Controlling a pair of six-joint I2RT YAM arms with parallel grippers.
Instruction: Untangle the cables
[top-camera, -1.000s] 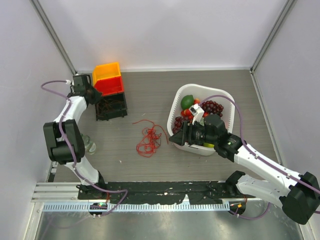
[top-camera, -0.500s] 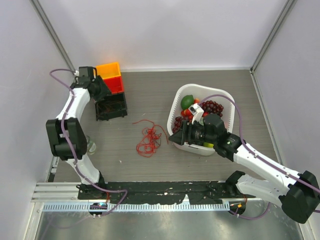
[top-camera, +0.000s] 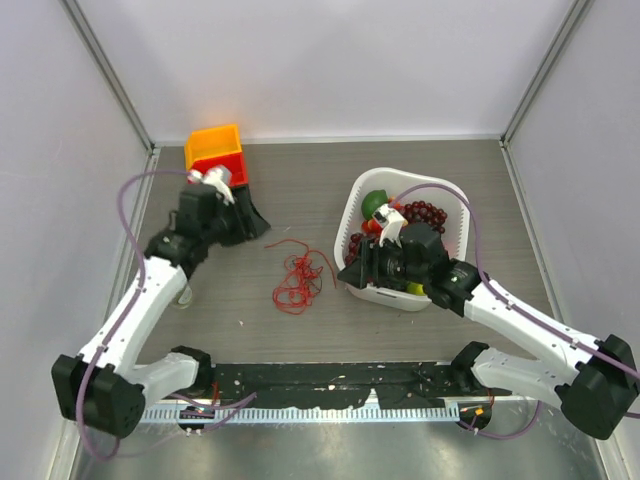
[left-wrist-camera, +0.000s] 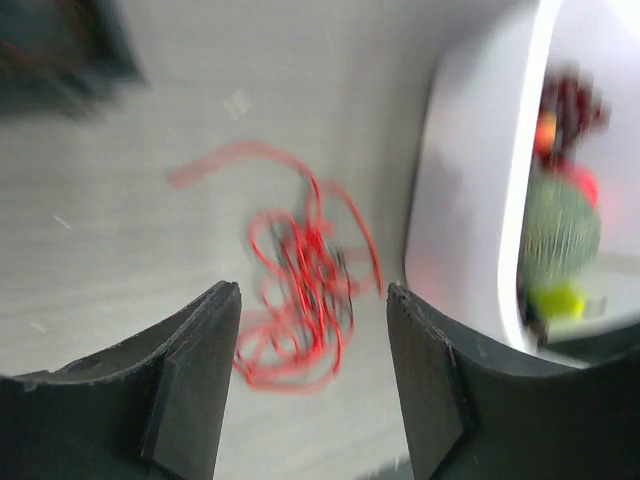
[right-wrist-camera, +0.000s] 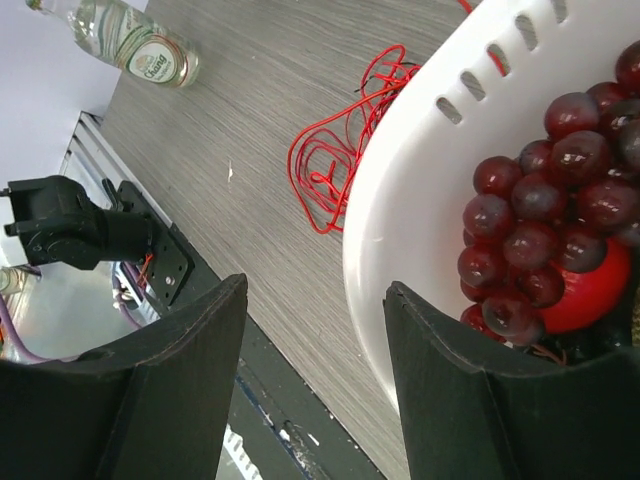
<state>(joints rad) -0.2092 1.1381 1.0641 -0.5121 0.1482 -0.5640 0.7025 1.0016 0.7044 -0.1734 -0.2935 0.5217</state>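
Observation:
The cables (top-camera: 296, 274) are a loose tangle of thin red wires with a darker strand, lying flat on the grey table left of the white basket (top-camera: 455, 205). My left gripper (top-camera: 250, 222) hangs up and to the left of the tangle, apart from it. In the left wrist view, which is blurred by motion, that gripper (left-wrist-camera: 312, 297) is open and empty, with the cables (left-wrist-camera: 300, 300) on the table beyond it. My right gripper (top-camera: 353, 272) is open at the basket's near-left corner. The basket's rim (right-wrist-camera: 400, 215) shows between the jaws of this gripper (right-wrist-camera: 315, 290), and the cables (right-wrist-camera: 340, 140) lie farther off.
The basket holds dark grapes (right-wrist-camera: 540, 200), a red fruit and a green one (top-camera: 374, 203). Stacked orange (top-camera: 212, 143) and red (top-camera: 228, 166) bins stand at the back left. A small bottle (right-wrist-camera: 140, 45) lies at the table's left, by the left arm.
My left arm has swung from the back-left bins toward the middle of the table, and its gripper has opened on the way. The right arm and the cables have barely moved.

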